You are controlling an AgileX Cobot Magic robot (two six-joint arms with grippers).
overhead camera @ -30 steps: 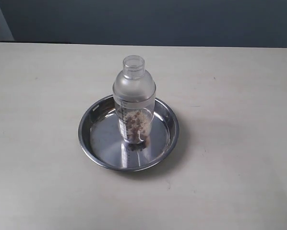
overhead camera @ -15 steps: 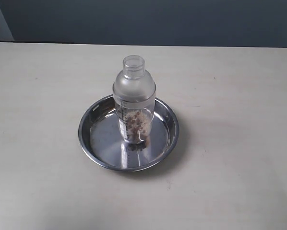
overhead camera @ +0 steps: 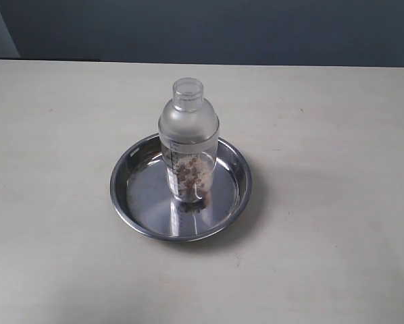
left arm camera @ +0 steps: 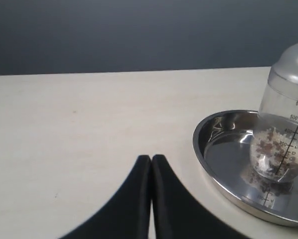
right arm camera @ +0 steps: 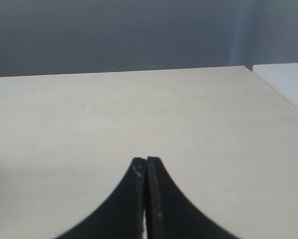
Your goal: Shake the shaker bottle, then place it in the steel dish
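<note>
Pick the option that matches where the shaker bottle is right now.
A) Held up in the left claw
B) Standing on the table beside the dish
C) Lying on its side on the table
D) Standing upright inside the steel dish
D: the shaker bottle stands upright with its base on the flat bottom of the steel dish.

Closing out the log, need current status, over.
Left gripper shut, empty. Right gripper shut, empty. Bottle upright in dish. No obstruction seen.

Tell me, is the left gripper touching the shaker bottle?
Apart. Left wrist view: bare table separates the left gripper from the shaker bottle.
</note>
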